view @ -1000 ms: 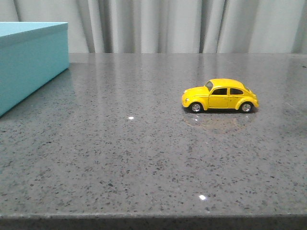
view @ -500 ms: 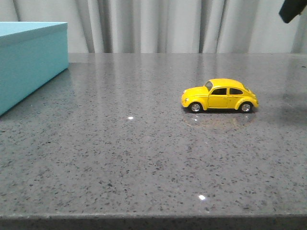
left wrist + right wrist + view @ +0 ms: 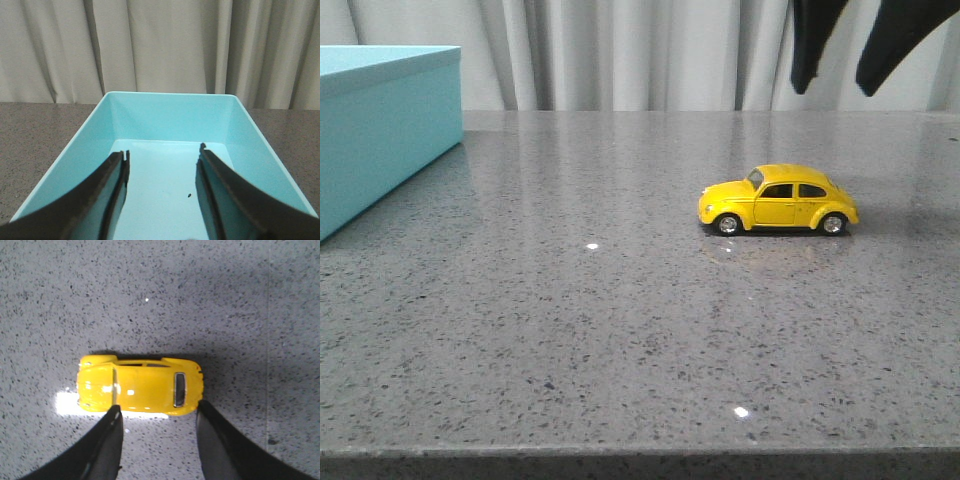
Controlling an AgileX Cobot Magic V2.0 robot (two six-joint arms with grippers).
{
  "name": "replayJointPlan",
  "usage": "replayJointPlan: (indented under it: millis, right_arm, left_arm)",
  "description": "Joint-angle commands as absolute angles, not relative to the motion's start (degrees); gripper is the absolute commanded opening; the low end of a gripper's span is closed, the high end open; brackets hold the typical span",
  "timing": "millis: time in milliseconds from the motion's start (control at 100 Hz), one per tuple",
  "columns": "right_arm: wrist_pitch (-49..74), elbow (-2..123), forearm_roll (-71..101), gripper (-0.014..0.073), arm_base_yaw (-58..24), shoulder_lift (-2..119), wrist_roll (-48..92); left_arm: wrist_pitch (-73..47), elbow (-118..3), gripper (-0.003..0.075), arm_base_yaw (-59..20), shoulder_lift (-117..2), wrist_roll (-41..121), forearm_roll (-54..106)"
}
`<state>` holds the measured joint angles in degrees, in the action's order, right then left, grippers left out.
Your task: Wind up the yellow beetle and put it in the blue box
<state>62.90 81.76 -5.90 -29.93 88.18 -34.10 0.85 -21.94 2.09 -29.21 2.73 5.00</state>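
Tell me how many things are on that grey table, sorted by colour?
Yellow: 1, the yellow beetle, a toy car.
Turquoise-blue: 1, the blue box, open and empty in the left wrist view.
Total: 2 things on the table.

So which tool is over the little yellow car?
The right tool, open above the yellow beetle. The left tool instead hangs over the open blue box.
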Motion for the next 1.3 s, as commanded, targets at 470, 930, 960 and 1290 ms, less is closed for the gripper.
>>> replayJointPlan:
  millis: [470, 930, 960, 1290]
  right_arm:
    - [62.66, 85.36, -2.80, 0.0430, -30.00, 92.65, -36.21]
    - [61.32, 85.36, -3.50, 0.0430, -30.49, 94.76, -38.83]
    - [61.32, 85.36, -3.57, 0.0430, -30.49, 94.76, -38.83]
    - [61.81, 85.36, -3.72, 0.0425, -30.49, 96.82, -39.09]
  left_arm:
    - [5.61, -24.19, 0.0312, -0.45, -29.72, 2.32, 5.58]
    - [5.61, -24.19, 0.0312, -0.45, -29.72, 2.32, 5.58]
    - [5.61, -24.19, 0.0312, -0.45, -29.72, 2.32, 5.58]
    - [5.61, -24.19, 0.0312, -0.45, -29.72, 2.32, 5.58]
